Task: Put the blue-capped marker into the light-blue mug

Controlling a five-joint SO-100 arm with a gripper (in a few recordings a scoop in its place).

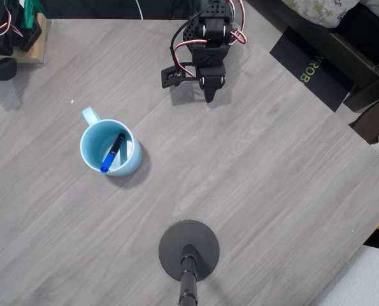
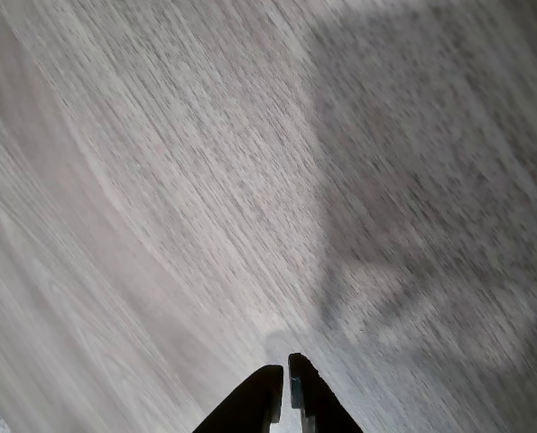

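Altogether, count: one blue-capped marker [image 1: 113, 152], one light-blue mug [image 1: 136, 159], one black round stand base [image 1: 189, 247], one gripper [image 1: 209, 97].
Marker: leaning inside the mug, blue cap pointing down-left in the overhead view.
Mug: sitting on the grey wood-grain surface [image 1: 259, 172], handle pointing up-left.
Gripper: hanging over bare surface, jaws closed with tips nearly touching in the wrist view [image 2: 284, 372], gripping nothing.
Marker versus gripper: lying well apart, down-left of the gripper.
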